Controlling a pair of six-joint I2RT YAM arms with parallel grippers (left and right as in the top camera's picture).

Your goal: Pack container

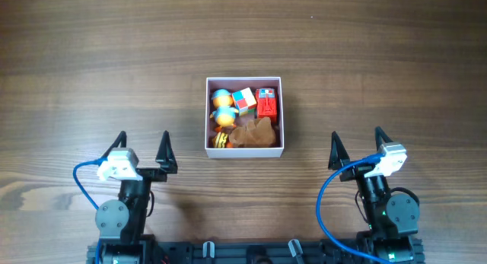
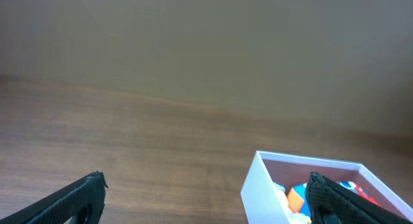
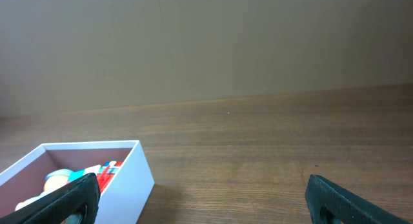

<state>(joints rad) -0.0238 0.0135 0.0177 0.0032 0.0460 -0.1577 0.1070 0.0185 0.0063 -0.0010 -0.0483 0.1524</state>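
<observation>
The container (image 1: 244, 151) is a small square white-walled box with a pink inside, at the table's middle. It holds a blue-and-orange toy figure, a coloured cube (image 1: 244, 100), a red toy (image 1: 266, 103), a brown plush (image 1: 253, 133) and a small yellow-and-orange toy (image 1: 221, 140). My left gripper (image 1: 142, 147) is open and empty, below and left of the container. My right gripper (image 1: 358, 144) is open and empty, below and right of it. The container shows at the lower right of the left wrist view (image 2: 258, 185) and the lower left of the right wrist view (image 3: 132, 175).
Both arm bases stand at the table's front edge, each with a blue cable (image 1: 327, 207). Bare wooden table (image 1: 114, 51) lies all around the container. A plain wall stands behind the table's far edge in both wrist views.
</observation>
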